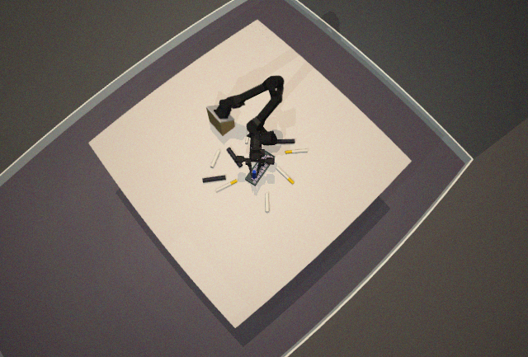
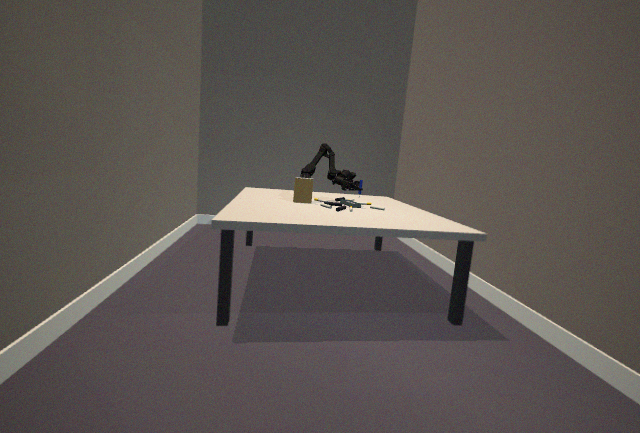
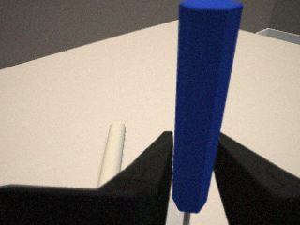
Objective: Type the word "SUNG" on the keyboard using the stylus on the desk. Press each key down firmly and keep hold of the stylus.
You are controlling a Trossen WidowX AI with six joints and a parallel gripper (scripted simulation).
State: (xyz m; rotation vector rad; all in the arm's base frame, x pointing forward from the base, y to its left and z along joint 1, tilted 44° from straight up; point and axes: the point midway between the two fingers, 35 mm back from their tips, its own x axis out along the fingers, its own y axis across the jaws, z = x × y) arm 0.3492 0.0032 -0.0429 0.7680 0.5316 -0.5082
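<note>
My gripper is shut on the blue stylus. The stylus stands nearly upright between the fingers, with its thin metal tip pointing down. The dark keyboard with pale keys lies at an angle on the table below the gripper. In the exterior view the tip shows above the level of the keyboard. The wrist view shows no readable keys, and the arm hides part of the keyboard in the top view. Which key is nearest the tip cannot be told.
White sticks, yellow-ended white sticks and black sticks lie around the keyboard. The arm's base stands on a tan block.
</note>
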